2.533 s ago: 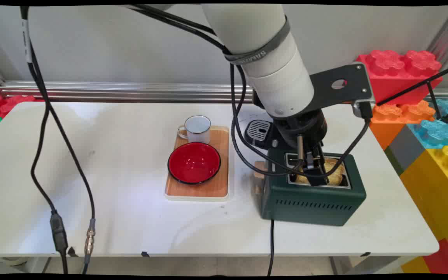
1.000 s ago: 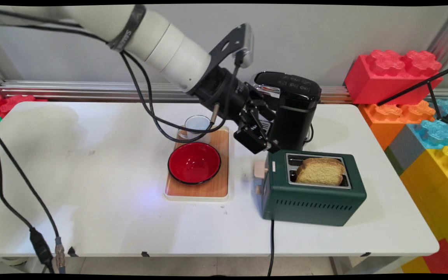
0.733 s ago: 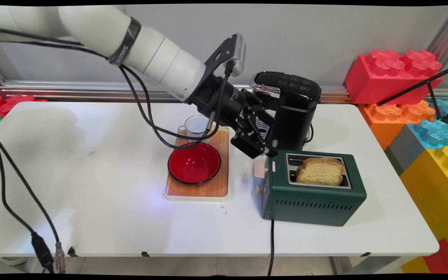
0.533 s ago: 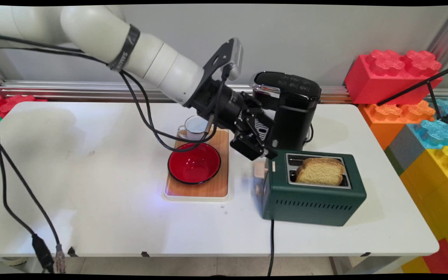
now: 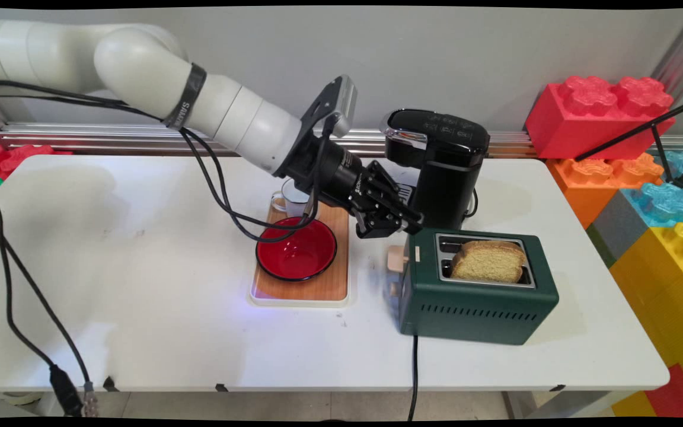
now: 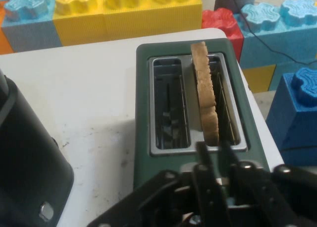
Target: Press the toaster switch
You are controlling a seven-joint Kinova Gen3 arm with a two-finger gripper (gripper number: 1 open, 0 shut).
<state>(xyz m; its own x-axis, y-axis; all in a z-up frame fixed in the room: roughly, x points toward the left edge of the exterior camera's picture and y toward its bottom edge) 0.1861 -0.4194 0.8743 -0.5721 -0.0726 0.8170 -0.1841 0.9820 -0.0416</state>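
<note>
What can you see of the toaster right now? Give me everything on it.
The toaster is a dark green box with two metal-rimmed slots on top and a row of vents along its near side. It stands upright on the white table, in front of the black coffee machine. A bread slice stands in one slot; the other is empty. A pale lever and knob sit on its left end, and a black cord leaves its near side. The tool hangs just above that end.

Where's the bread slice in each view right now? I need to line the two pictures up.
Main view: the bread slice sits right of centre, standing in the near slot of the green toaster.
Hand view: the bread slice is centre-right, in the right-hand slot, just above the gripper.
Shared landmark: the black coffee machine beside the toaster.
</note>
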